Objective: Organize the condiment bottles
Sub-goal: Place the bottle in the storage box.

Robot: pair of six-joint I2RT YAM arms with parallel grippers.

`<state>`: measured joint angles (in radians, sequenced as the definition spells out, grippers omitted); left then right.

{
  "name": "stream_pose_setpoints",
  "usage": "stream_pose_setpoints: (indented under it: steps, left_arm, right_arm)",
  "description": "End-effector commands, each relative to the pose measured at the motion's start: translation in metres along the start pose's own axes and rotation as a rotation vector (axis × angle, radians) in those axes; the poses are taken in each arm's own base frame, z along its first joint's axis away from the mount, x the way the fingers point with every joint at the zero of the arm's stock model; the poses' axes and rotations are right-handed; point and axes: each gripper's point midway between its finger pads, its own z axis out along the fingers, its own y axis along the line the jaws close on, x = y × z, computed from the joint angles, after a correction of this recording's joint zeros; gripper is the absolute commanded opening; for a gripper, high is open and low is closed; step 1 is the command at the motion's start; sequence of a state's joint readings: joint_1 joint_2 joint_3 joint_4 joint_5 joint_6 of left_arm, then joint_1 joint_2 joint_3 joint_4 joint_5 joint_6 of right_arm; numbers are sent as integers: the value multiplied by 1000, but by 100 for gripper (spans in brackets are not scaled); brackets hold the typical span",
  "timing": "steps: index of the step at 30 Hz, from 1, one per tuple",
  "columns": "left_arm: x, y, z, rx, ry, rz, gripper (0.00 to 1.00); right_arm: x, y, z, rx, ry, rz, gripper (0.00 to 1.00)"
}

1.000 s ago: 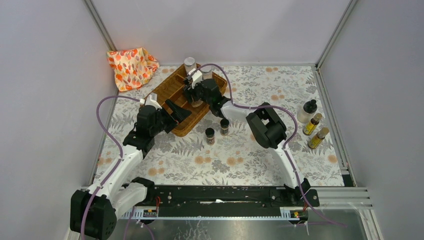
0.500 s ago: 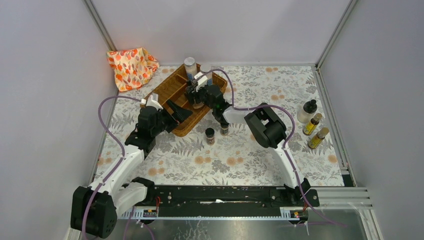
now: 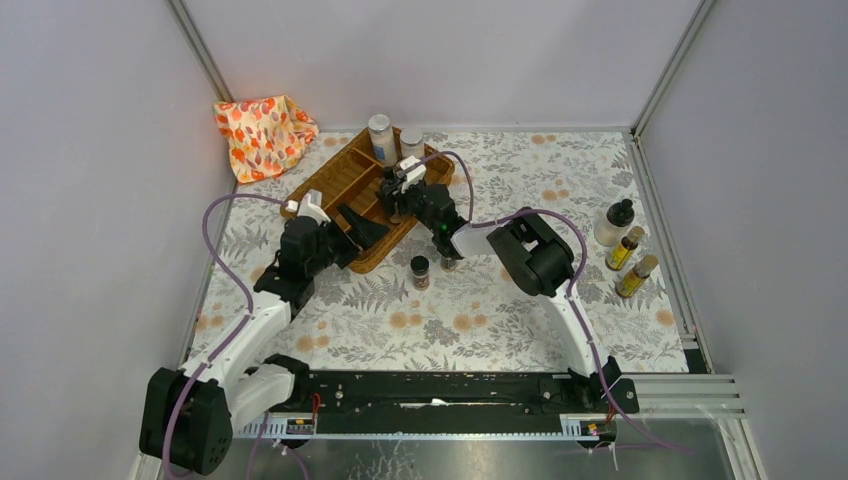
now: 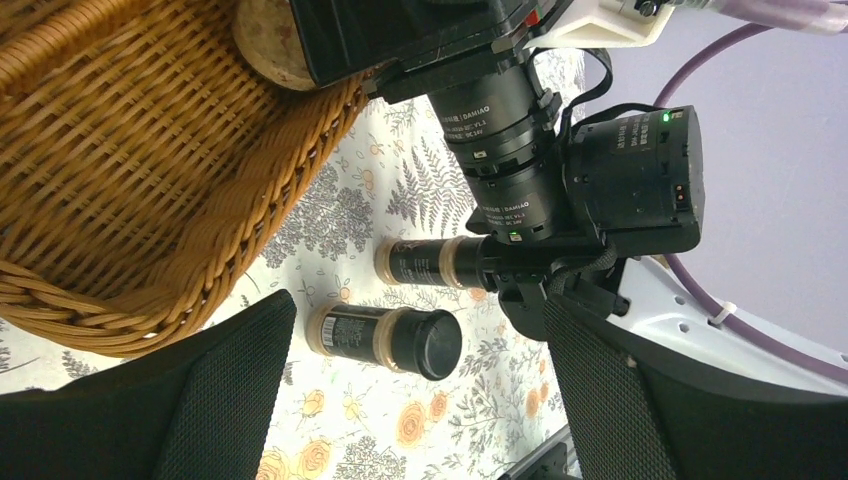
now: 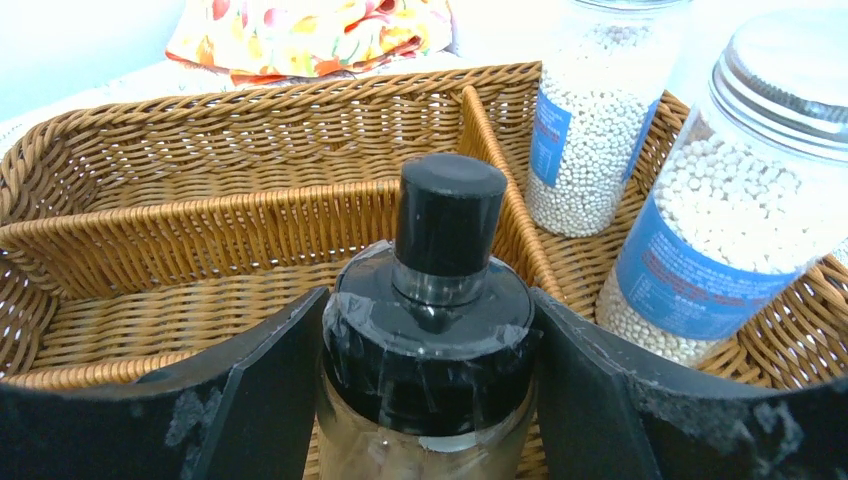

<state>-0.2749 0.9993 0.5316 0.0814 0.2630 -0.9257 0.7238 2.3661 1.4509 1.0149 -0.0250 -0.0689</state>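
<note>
Right wrist view: right gripper (image 5: 428, 335) clamped on bottle (image 5: 447, 215), one finger at each side of its black shoulder.
Bottle axis: upright, cap toward the camera, body pointing down into tray (image 5: 150, 260).
Key relation: bottle sits over what appears to be the near long compartment, just this side of the long divider. White jars (image 5: 600, 130) stand past the cross divider, close by on the right.
Move judged next: straight descent. Drift to the right would meet the white jars.
Left gripper (image 3: 362, 224): fingers wide apart, holding nothing, at the tray's near edge.
On counter (image 3: 480, 320): two spice jars (image 4: 385, 340) stand upright just beside the tray. They lie ahead of the left gripper, which is the nearer one to them.
Right edge: yellow bottles (image 3: 626, 248) and a black-capped one, well apart from the tray, nearer the right arm (image 3: 535, 255).
Hidden: bottle base is cut off by the frame, so contact with the tray floor cannot be told. In the top view the right arm partly covers one spice jar and the held bottle. Labels are unreadable.
</note>
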Motion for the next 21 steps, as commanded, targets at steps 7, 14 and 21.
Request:
stream_pose_setpoints:
  steps: [7,14,21]
  left_arm:
    - [1,-26,-1,32,-26,15,97]
    - [-11,-53,-7,41,-37,22,97]
    - [-18,-69,-11,44,-40,14,97]
  right_arm:
    - [-45,-10,-22,56,-27,7,50]
    - [-83,-15,-21,70,-5,-23,88]
    - [-120,-20,-14,86,-14,-59,94]
